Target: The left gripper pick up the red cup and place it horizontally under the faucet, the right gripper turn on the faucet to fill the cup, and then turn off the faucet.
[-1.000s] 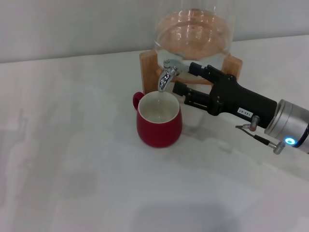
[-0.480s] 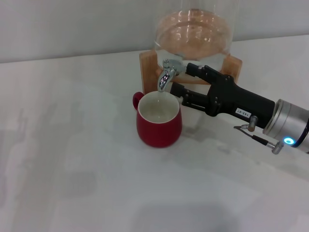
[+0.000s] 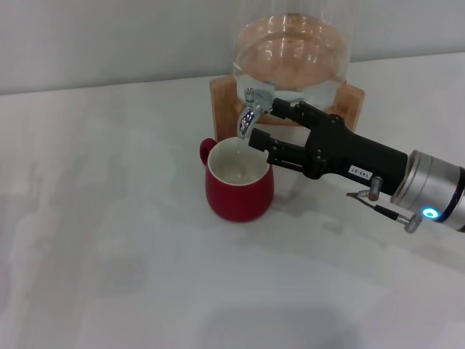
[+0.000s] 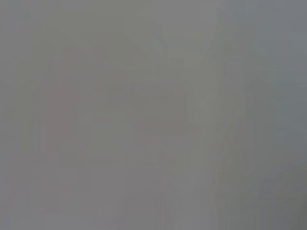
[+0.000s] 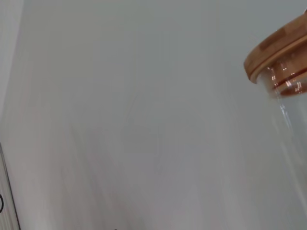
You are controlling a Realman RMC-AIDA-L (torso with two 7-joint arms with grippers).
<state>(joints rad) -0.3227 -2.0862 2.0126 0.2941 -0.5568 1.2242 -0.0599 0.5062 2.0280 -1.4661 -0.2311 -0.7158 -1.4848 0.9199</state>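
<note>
The bench point(image 3: 109, 240) lies bare across the left and lower frame. Upper centre is crowded: the red cup point(image 3: 238, 185) under the faucet point(image 3: 251, 115), the glass dispenser point(image 3: 290, 51) behind, the right gripper point(image 3: 263, 122) closing the right flank.

Head camera looks down; left wrist faces blankness, right wrist part of the dispenser.
</note>
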